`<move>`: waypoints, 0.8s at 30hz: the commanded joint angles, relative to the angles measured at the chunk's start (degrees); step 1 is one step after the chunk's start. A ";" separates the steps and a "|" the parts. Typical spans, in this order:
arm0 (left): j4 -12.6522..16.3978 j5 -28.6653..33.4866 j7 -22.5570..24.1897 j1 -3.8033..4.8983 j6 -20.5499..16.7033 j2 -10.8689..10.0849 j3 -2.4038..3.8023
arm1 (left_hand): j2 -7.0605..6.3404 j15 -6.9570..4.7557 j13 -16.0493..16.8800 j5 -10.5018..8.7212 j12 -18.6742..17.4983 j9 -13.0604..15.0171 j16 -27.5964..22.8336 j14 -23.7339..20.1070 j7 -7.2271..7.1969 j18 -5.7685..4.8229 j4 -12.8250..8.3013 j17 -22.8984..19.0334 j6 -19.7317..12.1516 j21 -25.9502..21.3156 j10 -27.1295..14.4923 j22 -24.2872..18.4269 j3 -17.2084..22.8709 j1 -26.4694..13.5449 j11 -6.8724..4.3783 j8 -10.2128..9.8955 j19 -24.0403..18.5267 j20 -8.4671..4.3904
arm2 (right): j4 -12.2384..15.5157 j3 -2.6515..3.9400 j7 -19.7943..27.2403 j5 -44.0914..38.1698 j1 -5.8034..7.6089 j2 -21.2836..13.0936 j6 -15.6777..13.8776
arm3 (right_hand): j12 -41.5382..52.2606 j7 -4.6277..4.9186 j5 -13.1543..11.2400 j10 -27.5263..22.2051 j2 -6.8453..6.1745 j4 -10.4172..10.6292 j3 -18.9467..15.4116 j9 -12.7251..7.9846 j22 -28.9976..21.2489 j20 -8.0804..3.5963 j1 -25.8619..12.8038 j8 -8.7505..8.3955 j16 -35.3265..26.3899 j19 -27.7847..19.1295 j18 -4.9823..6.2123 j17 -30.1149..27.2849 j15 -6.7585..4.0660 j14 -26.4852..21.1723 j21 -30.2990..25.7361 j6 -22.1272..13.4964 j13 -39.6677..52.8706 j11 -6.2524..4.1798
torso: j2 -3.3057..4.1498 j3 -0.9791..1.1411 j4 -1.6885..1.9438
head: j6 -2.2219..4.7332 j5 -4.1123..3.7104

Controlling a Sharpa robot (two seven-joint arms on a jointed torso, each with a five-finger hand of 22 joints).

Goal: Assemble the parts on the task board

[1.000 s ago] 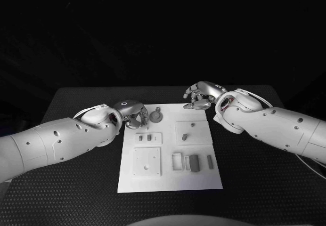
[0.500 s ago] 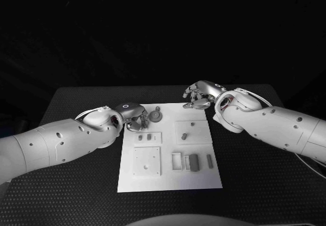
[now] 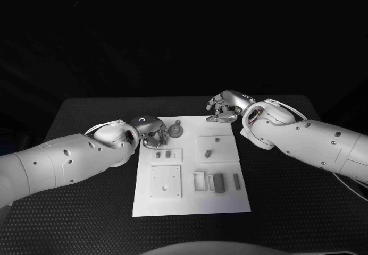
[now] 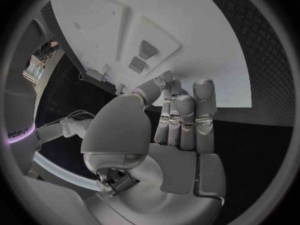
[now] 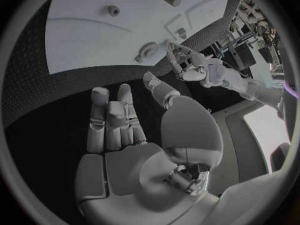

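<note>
The white task board (image 3: pixel 192 199) lies mid-table. My left hand (image 3: pixel 152 133) hangs at its far left corner, fingers together and curled toward the thumb, with nothing seen in them (image 4: pixel 169 120). A round grey part (image 3: pixel 176 130) lies just beside that hand. Two small parts (image 3: pixel 163 155) stand in a raised plate nearby (image 4: pixel 144 55). A short peg (image 3: pixel 208 154) lies on the square plate to the right. My right hand (image 3: pixel 226 109) hovers over the board's far right corner, its fingers curled in on nothing (image 5: pixel 137 120).
Several longer grey parts (image 3: pixel 222 183) lie near open slots at the board's near right. A square plate with small holes (image 3: pixel 166 182) sits at the near left. Black textured table (image 3: pixel 84 212) surrounds the board on all sides.
My left arm has swung slightly inward and its hand has shifted a little at the board's left corner. The right hand and the parts have stayed put.
</note>
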 commanded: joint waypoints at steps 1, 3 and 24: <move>0.20 -0.39 0.04 -0.04 1.28 0.21 -0.06 | -0.11 -0.26 0.05 0.00 -0.22 0.04 -0.40 0.09 0.35 6.13 0.11 0.10 0.24 -0.31 1.02 0.79 -0.09 -0.51 0.76 0.18 0.02 -0.31 | 0.01 0.01 0.40 -0.09 -0.03 0.04 0.08 | -0.33 0.66 0.07 0.40 0.35 -0.43 0.02 0.09 0.81 -0.45 -0.08 -0.23 -0.19 -0.13 1.59 -0.09 0.10 -0.04 -0.06 -0.39 -0.06 0.08 | 0.00 -0.01 0.00 | 0.03 0.01; 0.21 -0.39 0.05 -0.04 1.32 0.23 -0.07 | -0.11 -0.26 0.06 0.00 -0.23 0.04 -0.40 0.08 0.35 6.12 0.11 0.10 0.24 -0.31 1.02 0.79 -0.09 -0.51 0.76 0.18 0.01 -0.31 | 0.01 0.01 0.40 -0.09 -0.03 0.03 0.08 | -0.33 0.66 0.07 0.40 0.35 -0.43 0.02 0.09 0.81 -0.45 -0.08 -0.23 -0.19 -0.14 1.59 -0.09 0.10 -0.04 -0.06 -0.39 -0.06 0.08 | 0.00 -0.01 0.00 | 0.04 0.01; 0.91 -0.39 0.15 -0.04 1.77 0.27 -0.20 | -0.13 -0.23 0.19 -0.06 -0.40 0.00 -0.48 -0.01 0.37 6.05 0.30 0.14 0.19 -0.41 1.01 0.82 -0.12 -0.68 0.79 0.14 -0.07 -0.30 | -0.06 0.01 0.40 -0.09 -0.03 0.02 0.12 | -0.32 0.66 0.07 0.41 0.36 -0.46 0.02 0.11 0.81 -0.45 -0.06 -0.23 -0.20 -0.13 1.59 -0.10 0.10 -0.03 -0.07 -0.40 -0.11 0.08 | 0.02 -0.01 0.00 | -0.04 -0.08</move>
